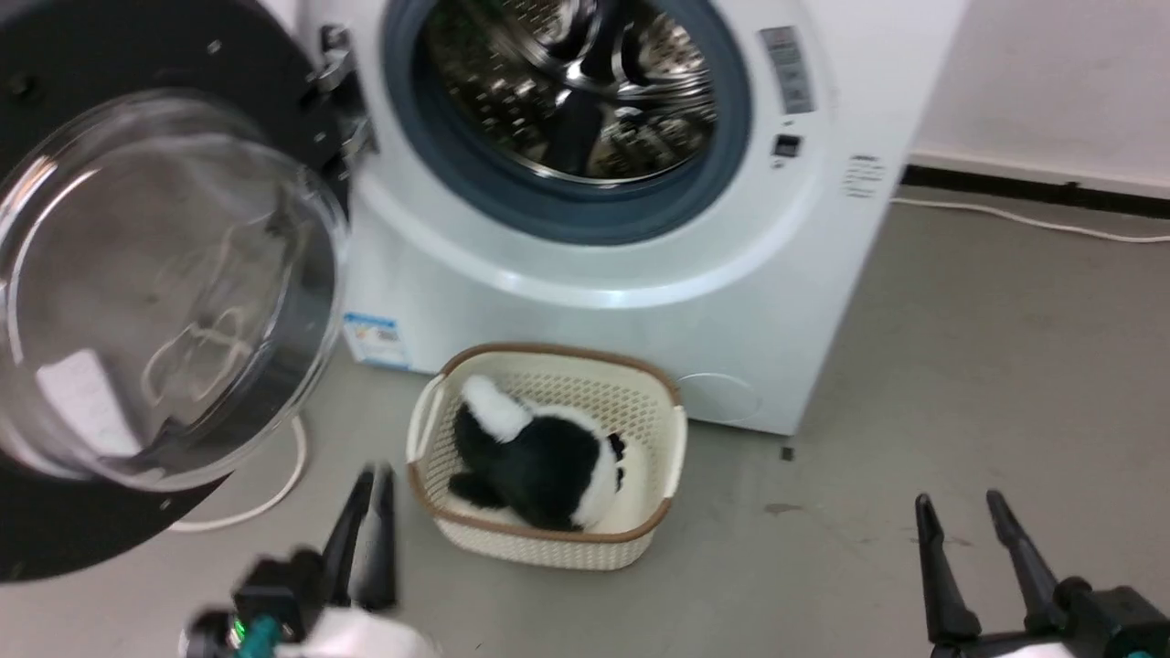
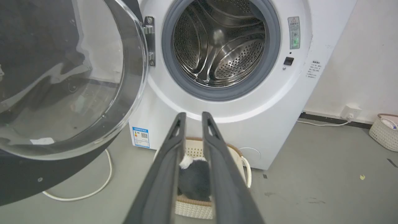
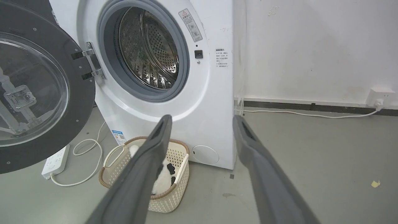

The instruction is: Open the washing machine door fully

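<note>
The washing machine door (image 1: 155, 292) stands swung out to the left on its metal hinge (image 1: 338, 82), its clear glass bowl bulging toward me inside the glossy black disc. It also shows as door (image 2: 62, 77) and door (image 3: 34, 93). The white washing machine (image 1: 640, 311) has its steel drum (image 1: 576, 82) exposed behind the grey-blue gasket. My left gripper (image 1: 377, 472) is low on the floor side, just right of the door's bottom rim and apart from it, shut on nothing; the same gripper (image 2: 193, 114) points at the machine's front. My right gripper (image 1: 959, 500) hangs open at the lower right.
A cream basket (image 1: 654, 457) holding a black-and-white plush (image 1: 539, 457) sits on the floor before the machine. A white cable (image 1: 274, 493) loops under the door, running to a power strip (image 3: 56, 160). Another basket (image 2: 384, 130) stands by the right wall.
</note>
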